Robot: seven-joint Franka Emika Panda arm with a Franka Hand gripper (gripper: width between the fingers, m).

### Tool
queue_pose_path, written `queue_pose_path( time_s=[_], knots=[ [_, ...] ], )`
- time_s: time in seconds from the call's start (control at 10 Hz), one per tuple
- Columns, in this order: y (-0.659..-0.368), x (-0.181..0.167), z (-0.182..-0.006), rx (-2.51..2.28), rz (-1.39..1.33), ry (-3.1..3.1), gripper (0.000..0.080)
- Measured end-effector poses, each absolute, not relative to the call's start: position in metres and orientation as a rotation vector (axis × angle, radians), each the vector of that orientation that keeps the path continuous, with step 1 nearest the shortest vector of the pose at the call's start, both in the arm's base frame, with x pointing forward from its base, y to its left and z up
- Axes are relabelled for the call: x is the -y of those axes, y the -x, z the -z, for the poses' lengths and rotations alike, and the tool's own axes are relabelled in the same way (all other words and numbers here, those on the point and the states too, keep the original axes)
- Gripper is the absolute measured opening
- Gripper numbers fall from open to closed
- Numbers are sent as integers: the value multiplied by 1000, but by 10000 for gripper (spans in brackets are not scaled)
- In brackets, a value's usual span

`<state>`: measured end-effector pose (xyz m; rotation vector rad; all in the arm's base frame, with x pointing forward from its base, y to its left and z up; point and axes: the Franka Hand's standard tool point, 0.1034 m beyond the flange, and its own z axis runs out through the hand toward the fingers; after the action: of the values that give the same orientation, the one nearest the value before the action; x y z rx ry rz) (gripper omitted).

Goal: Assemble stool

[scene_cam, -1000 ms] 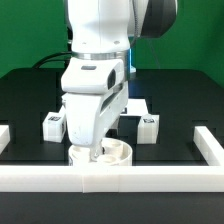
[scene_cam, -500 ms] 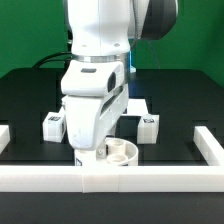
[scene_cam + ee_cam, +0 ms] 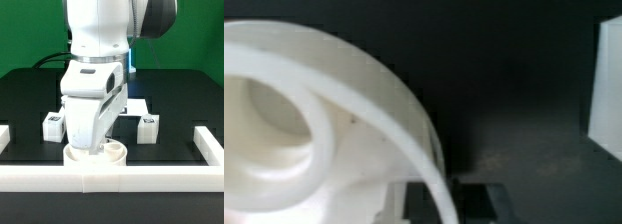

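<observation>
The white round stool seat (image 3: 100, 153) lies on the black table, touching the white front rail (image 3: 150, 178). The gripper (image 3: 90, 148) reaches down onto it, and the arm's white hand hides the fingertips in the exterior view. In the wrist view the seat's curved rim (image 3: 375, 100) runs between the two dark fingers (image 3: 487, 200), and the gripper (image 3: 445, 200) is shut on that rim. Two short white legs with black tags stand behind, one on the exterior view's left (image 3: 53, 124) and one on its right (image 3: 148, 124).
White border rails stand at the exterior view's left (image 3: 5, 135) and right (image 3: 210, 145). A flat white piece (image 3: 140, 103) shows behind the arm. A white edge (image 3: 606, 90) shows beside the seat in the wrist view.
The seat has slid a little toward the exterior view's left, after shifting slightly right half a second ago. The legs have not moved.
</observation>
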<state>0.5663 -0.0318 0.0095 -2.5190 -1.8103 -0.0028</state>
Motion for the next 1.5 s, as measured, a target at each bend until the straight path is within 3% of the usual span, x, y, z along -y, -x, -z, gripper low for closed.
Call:
queue_pose_path(
  time_s=[0.5,1.5],
  knots=[
    [-567,28,-10,1806,6,2523,29],
    [-572,-96,-10,1766,39,2537,29]
  ],
)
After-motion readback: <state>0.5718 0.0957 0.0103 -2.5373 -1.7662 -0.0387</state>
